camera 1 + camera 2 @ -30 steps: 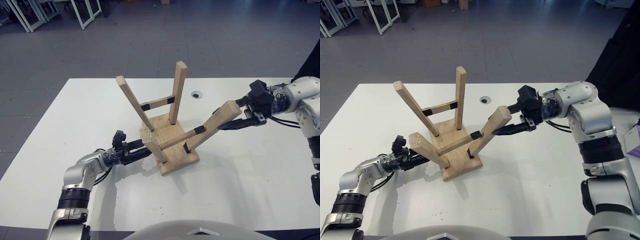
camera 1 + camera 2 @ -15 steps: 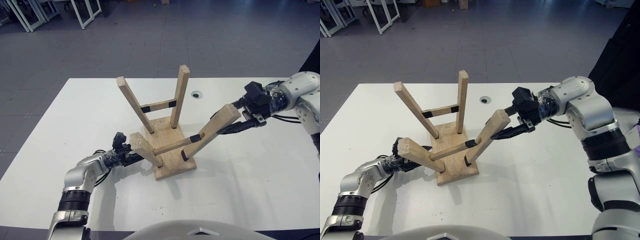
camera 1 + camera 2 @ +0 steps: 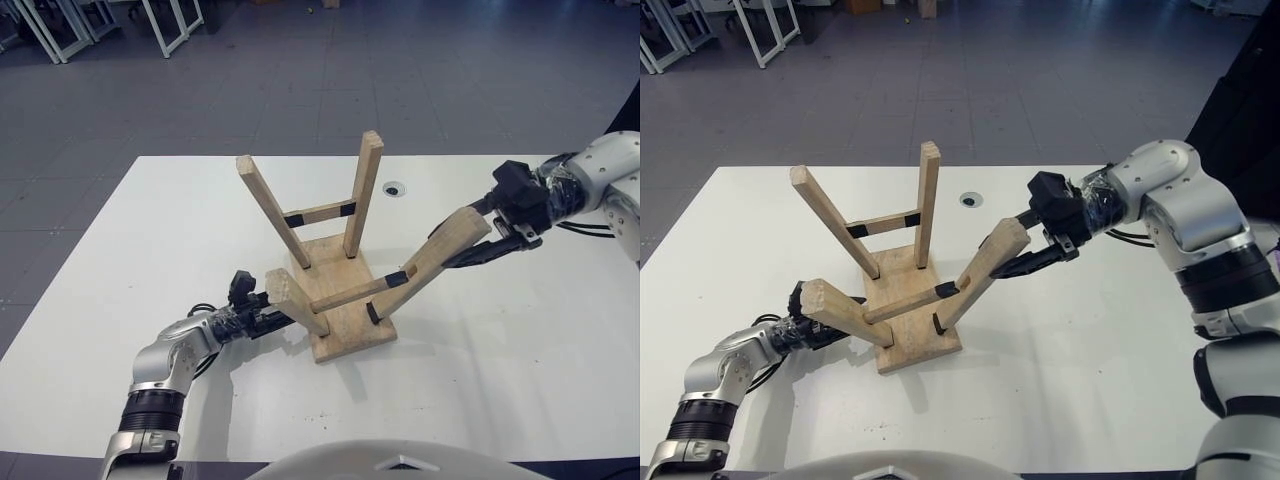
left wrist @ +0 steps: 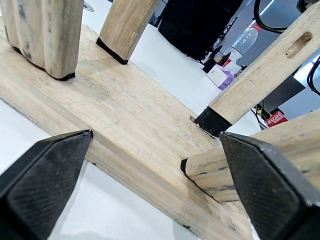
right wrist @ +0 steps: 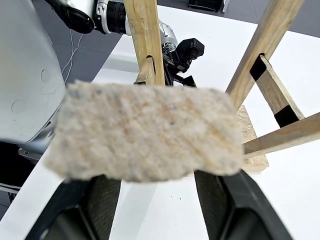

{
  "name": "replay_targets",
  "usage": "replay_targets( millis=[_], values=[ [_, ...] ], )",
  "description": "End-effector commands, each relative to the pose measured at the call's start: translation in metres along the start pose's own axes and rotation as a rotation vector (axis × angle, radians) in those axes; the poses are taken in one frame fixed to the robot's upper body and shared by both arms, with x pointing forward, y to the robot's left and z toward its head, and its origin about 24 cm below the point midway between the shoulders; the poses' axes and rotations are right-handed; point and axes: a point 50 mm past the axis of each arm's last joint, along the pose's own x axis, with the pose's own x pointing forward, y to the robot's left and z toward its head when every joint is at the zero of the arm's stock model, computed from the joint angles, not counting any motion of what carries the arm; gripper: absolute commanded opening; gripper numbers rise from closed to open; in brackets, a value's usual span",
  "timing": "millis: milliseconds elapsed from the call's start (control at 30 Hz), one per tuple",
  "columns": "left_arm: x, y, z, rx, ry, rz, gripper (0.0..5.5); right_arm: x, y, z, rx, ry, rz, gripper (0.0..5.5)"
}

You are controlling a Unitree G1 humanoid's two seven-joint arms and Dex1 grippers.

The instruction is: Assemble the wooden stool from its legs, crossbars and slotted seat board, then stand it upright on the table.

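Pale wood on show here: the pale wooden four-legged stool [image 3: 335,280] sits upside down in the middle of the white flat-topped desk [image 3: 500,380], its oblong seat board [image 3: 352,335] down and its legs in the air. Two black-tipped wooden crossbars [image 3: 318,212] link the legs in pairs. From the head view, the left tool [image 3: 272,319] lies low on the desk at the seat's near-left corner, just by the short-looking leg there. Over on the other side, the right tool [image 3: 470,257] is up at the top of the splayed near-right leg [image 3: 430,262].

Down at the left wrist now: black ridged fingers [image 4: 45,185] spread wide, the seat board's edge running between them, nothing pinched.

And the right wrist: that leg's rough end face [image 5: 145,132] looms close, with a dark finger [image 5: 97,207] on either flank. It's clasping the leg.
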Motion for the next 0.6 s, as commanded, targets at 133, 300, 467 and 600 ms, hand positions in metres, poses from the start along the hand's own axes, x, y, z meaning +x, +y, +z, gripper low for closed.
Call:
replay_targets(
  millis=[133,300,467,600],
  values=[
    [0.003,-0.001,-0.004,0.002,0.014,0.009,4.71,-0.006,-0.007,0.008,-0.049,0.075,-0.015,2.02],
    [0.003,-0.001,-0.003,0.004,0.008,0.011,4.71,0.002,-0.003,0.012,-0.119,0.117,0.031,2.02],
    [0.004,-0.001,-0.004,0.005,0.008,0.013,4.71,0.008,-0.001,0.016,-0.163,0.135,0.053,2.02],
    [0.005,-0.001,-0.004,0.006,0.005,0.014,4.71,0.012,0.002,0.011,-0.138,0.124,0.061,2.02]
  ],
)
